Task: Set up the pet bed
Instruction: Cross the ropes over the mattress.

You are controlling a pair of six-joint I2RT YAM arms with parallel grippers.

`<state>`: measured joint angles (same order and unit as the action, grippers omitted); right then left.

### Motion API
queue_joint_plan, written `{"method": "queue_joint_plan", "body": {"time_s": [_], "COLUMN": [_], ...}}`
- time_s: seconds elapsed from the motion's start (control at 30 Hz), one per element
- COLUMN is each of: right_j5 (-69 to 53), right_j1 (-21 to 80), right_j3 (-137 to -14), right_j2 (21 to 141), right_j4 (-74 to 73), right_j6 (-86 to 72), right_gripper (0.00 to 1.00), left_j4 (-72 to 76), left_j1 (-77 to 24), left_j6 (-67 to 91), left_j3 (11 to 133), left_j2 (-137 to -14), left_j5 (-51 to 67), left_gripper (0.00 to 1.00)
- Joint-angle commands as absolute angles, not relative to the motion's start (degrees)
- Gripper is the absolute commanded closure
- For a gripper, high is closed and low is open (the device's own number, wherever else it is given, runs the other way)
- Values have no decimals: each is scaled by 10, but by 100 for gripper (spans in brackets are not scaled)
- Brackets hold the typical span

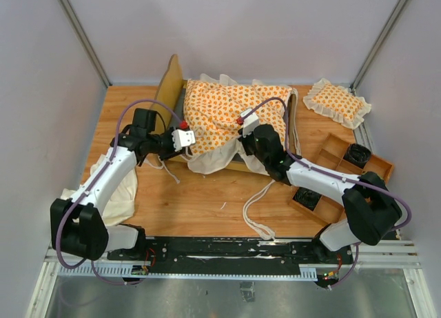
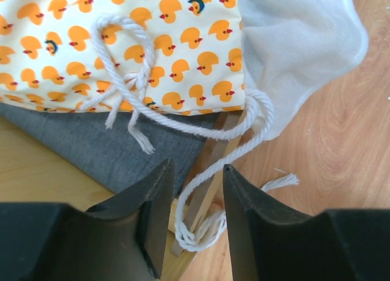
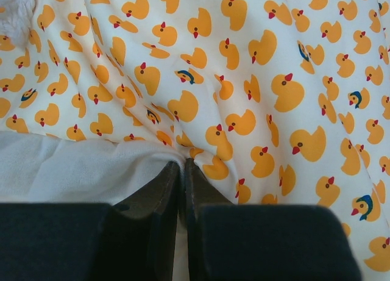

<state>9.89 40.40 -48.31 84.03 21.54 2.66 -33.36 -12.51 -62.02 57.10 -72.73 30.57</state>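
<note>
The left claw stands partly open, a white tie string looped between its jaws. The right claw pinches the cushion at its ruffled edge. That cushion lies crumpled on the bed frame toward the far edge of the bench.

**A:** where's everything sitting rn?

**B:** cushion lies on the bed frame, middle of the table — small pillow back right, tray just in front of it, cloth front left.
</note>
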Motion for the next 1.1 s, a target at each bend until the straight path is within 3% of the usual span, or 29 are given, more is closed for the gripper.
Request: {"method": "queue_joint_plan", "body": {"time_s": [0.0,0.27,0.37,0.43,0.53,0.6,0.87,1.07], "right_j5": [96,100,100,100,98,97,94,93], "right_j1": [394,393,392,390,389,388,387,387], "right_j3": [-489,-484,-483,-483,-482,-480,-476,-474], "right_j2": [834,828,830,831,831,833,838,834], "right_j4": [219,219,220,220,222,224,226,226], "right_j6": [17,21,22,21,20,18,10,2], "right_gripper": [91,91,91,91,91,92,94,94], "left_j4": [-350,-350,-350,-351,-351,-351,-328,-212], "left_j1": [-129,-133,-133,-134,-135,-135,-136,-136], "left_j6": [-641,-656,-657,-655,-647,-636,-564,-501], "left_j3": [572,574,572,572,576,584,615,588], "left_j2": [-751,-791,-798,-794,-781,-771,-721,-664], "left_j5": [313,268,266,267,266,275,313,319], "left_gripper": [55,52,56,66,91,99,100,100]}}
